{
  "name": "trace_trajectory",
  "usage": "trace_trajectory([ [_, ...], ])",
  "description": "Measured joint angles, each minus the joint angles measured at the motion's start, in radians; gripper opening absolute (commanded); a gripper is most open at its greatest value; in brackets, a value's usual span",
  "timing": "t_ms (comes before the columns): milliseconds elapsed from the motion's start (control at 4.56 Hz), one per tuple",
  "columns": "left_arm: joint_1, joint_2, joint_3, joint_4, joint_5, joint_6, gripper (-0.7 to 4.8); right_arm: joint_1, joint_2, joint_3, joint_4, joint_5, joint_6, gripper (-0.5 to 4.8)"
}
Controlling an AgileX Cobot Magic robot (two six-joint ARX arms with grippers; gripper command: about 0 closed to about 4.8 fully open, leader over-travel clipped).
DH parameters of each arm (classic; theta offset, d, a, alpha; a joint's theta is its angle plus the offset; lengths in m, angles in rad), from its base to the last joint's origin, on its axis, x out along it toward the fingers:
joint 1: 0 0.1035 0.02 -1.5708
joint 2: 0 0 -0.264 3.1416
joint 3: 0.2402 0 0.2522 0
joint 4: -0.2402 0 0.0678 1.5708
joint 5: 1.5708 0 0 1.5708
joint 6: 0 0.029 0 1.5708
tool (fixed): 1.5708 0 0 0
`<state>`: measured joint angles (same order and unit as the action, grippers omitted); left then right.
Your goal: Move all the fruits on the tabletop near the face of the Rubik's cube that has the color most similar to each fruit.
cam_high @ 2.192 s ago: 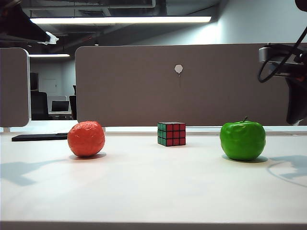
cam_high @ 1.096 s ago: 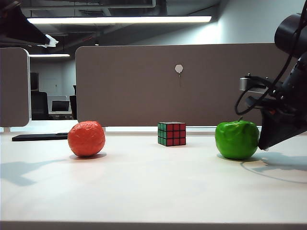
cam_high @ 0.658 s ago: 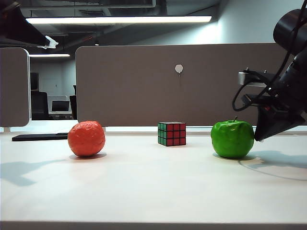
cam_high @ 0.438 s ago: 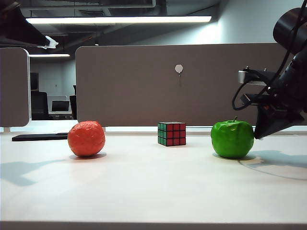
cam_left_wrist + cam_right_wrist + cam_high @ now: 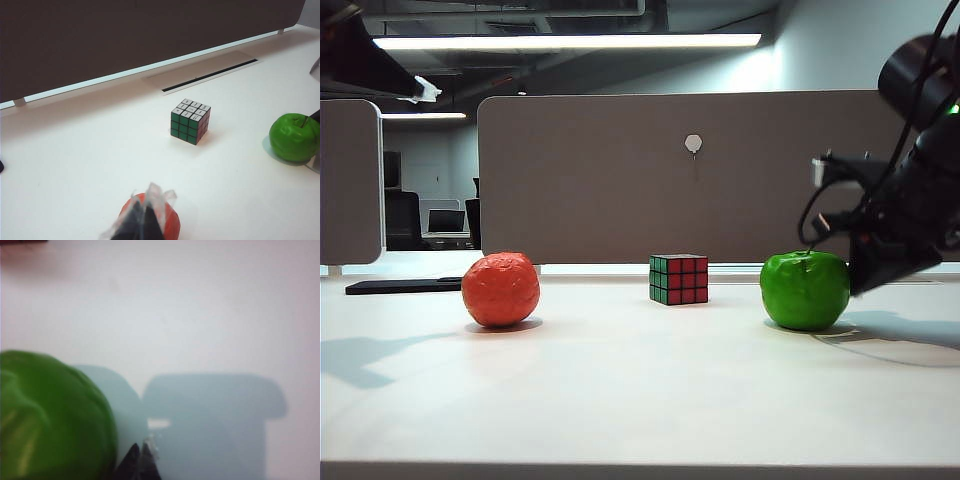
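Note:
On the white tabletop (image 5: 640, 390) the Rubik's cube (image 5: 678, 279) stands in the middle, showing a green face on the left and a red face toward the front. The orange-red bumpy fruit (image 5: 500, 290) lies to its left and the green apple (image 5: 805, 290) to its right. My right gripper (image 5: 861, 288) is shut and empty, low at the apple's right side. In the right wrist view its tips (image 5: 141, 454) sit right beside the apple (image 5: 50, 415); contact cannot be told. My left gripper (image 5: 145, 212) is shut, hovering over the orange-red fruit (image 5: 172, 226), with the cube (image 5: 190, 121) and apple (image 5: 295, 137) beyond.
A brown partition wall (image 5: 690, 180) runs behind the table. A black flat object (image 5: 400, 286) lies at the far left edge. A cable slot (image 5: 210, 76) is cut into the table behind the cube. The right arm's cables (image 5: 820, 215) hang above the apple.
The right arm came down beside the apple and the apple shifted left toward the cube. In the last half second the apple stays put while the right wrist tilts. The orange-red fruit and cube are unmoved.

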<state>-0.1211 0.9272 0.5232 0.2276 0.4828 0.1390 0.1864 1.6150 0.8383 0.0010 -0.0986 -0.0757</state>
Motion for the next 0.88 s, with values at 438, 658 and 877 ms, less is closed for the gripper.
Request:
trace_trajectory([
  [438,0.000,0.000,0.000,0.000,0.000,0.000,-0.06,0.002,0.035,0.021,0.001,-0.154,0.000,-0.01],
  [658,0.000,0.000,0.000,0.000,0.000,0.000,-0.06,0.006,0.035,0.021,0.002,-0.157,0.000,-0.01],
  [877,0.000,0.000,0.000,0.000,0.000,0.000,-0.06,0.016,0.035,0.021,0.002,-0.158,0.000,-0.02],
])
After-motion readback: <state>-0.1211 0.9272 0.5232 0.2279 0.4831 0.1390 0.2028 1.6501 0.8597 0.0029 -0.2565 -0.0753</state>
